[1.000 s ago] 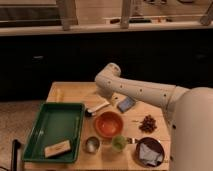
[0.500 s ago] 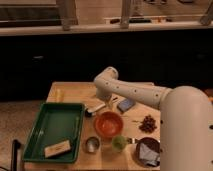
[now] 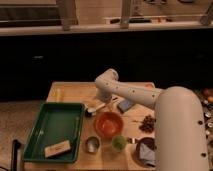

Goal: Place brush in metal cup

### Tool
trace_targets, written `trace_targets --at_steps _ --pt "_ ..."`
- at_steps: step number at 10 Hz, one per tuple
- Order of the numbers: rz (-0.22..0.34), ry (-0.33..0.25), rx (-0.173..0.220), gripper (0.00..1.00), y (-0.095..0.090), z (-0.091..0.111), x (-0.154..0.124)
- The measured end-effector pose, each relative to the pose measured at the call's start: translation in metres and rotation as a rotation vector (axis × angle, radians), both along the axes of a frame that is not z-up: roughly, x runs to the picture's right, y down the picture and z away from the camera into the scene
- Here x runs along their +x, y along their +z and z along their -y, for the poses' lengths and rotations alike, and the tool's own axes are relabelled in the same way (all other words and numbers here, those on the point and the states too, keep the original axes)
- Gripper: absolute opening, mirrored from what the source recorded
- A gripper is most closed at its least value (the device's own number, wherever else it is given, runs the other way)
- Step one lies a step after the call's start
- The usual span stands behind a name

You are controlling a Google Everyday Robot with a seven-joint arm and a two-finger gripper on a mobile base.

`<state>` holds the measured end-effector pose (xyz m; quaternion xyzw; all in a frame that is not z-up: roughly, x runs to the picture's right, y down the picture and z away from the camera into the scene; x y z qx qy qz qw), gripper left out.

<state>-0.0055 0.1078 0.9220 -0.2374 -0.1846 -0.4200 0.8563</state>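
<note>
The brush (image 3: pixel 97 108), with a cream handle and a small dark head, lies on the wooden table (image 3: pixel 70 92) just above the left of the orange bowl (image 3: pixel 108 124). My gripper (image 3: pixel 106 102) hangs down from the white arm right over the handle's right end. Whether it touches the brush does not show. The metal cup (image 3: pixel 92 144) stands near the front edge, below and left of the orange bowl, well apart from the gripper.
A green tray (image 3: pixel 52 125) with a tan block (image 3: pixel 56 148) fills the left side. A light green cup (image 3: pixel 118 143) stands right of the metal cup. A blue-grey pad (image 3: pixel 125 105), a brown clump (image 3: pixel 148 123) and a dark bowl (image 3: pixel 146 150) are on the right.
The arm has lowered and the gripper has come down onto the brush's right end. The other things have not moved.
</note>
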Motion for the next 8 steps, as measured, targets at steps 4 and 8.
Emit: trace_targets --at_steps 4,8 --pt "-0.016 0.03 -0.015 0.53 0.014 -0.007 0.013" --pt "-0.022 0.03 -0.012 0.14 0.014 -0.006 0.02"
